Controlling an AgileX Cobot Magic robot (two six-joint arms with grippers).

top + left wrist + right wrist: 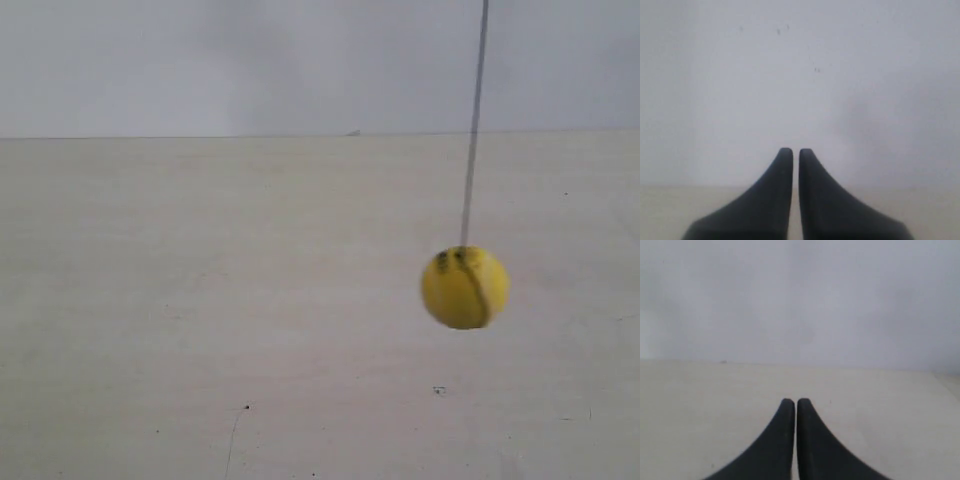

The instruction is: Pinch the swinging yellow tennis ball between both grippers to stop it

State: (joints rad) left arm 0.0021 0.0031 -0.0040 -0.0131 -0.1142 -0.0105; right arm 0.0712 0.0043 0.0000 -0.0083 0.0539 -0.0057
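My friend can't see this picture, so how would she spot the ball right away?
Look over the wide pale beige tabletop below the plain grey-white wall, toward the exterior view's right. A thin dark string drops from above, with the small fuzzy yellow tennis ball hanging at its end. It is the only bright, round thing there.

The light is soft, diffuse and even in all three views, moderately bright, and the pale counter [200,300] looks flat and washed out. In the exterior view the ball [465,288] is smeared by motion blur, with a fuzzy rim, and its string [473,130] reads as a grey streak. The wall [250,60] is a dull bluish grey with faint mottling. My left fingers [772,200] and my right fingers [772,450] show as near-black shapes with soft, out-of-focus edges. Both wrist views are hazy and low in contrast.
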